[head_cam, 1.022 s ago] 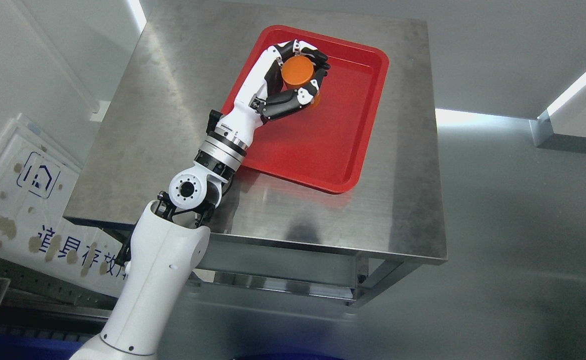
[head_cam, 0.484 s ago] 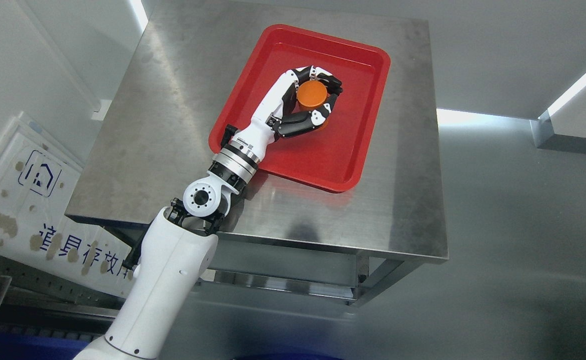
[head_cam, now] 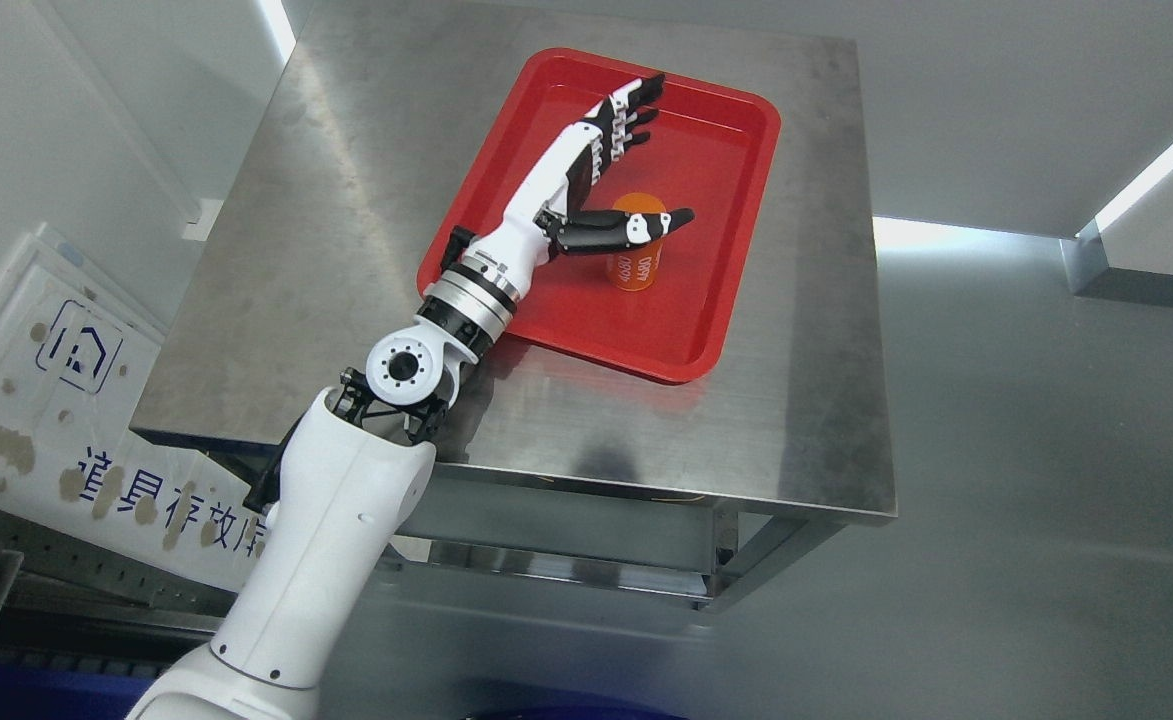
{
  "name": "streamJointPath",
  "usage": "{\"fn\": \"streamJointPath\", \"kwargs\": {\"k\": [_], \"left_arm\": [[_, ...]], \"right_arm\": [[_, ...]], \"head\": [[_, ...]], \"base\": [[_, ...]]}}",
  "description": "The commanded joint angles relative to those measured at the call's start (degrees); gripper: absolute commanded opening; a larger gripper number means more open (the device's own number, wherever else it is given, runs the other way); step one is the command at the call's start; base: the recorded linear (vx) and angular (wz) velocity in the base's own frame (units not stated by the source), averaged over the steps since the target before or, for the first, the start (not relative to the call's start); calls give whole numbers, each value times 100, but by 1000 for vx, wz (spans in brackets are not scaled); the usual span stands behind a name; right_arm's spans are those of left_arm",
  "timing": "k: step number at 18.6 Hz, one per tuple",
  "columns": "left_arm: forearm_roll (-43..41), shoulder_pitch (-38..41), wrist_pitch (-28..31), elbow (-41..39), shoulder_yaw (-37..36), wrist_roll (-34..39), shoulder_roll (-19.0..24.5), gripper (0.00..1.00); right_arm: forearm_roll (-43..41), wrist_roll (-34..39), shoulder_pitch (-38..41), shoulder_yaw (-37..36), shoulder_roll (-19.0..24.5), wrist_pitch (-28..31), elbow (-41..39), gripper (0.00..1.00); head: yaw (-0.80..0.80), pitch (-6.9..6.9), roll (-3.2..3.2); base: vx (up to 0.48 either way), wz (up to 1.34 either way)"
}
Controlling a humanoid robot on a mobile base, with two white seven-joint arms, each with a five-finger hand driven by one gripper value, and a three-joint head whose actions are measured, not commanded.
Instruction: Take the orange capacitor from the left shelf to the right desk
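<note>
The orange capacitor (head_cam: 637, 258), a small cylinder with white print on its side, stands upright in the middle of the red tray (head_cam: 706, 330). My left hand (head_cam: 651, 165) hovers over the tray with its fingers (head_cam: 636, 105) stretched straight out toward the far rim. Its thumb (head_cam: 646, 224) reaches across just above the capacitor's top and hides part of it. The hand is open and holds nothing. My right arm does not show.
The tray lies on a steel table (head_cam: 346, 200), with bare metal left of and in front of it. A white panel with blue print (head_cam: 56, 420) leans at the lower left. Grey floor surrounds the table.
My left hand has opened and let go of the capacitor, which has dropped from between the fingers and now stands on the tray floor. The fingers have swung up and away.
</note>
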Motion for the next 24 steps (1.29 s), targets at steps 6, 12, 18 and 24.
{"fn": "streamJointPath", "kwargs": {"k": [6, 12, 18, 24], "left_arm": [[-1, -198, 47, -99, 2461, -88, 192, 100], [-1, 1006, -5, -732, 2664, -28, 519, 100], [-175, 1578, -31, -1057, 2586, 368, 100, 100], [-379, 1649, -76, -1049, 2699, 351, 100, 100]], "right_arm": [[0, -2, 8, -61, -100, -12, -193, 100], [0, -2, 8, -61, -100, -4, -193, 100], [0, -2, 8, -61, -100, -12, -193, 100], [0, -2, 8, -61, -100, -12, -193, 100]], "head": [[0, 1, 0], [0, 1, 0], [0, 1, 0], [0, 0, 0]], "base": [[0, 0], [0, 0], [0, 0], [0, 0]]}}
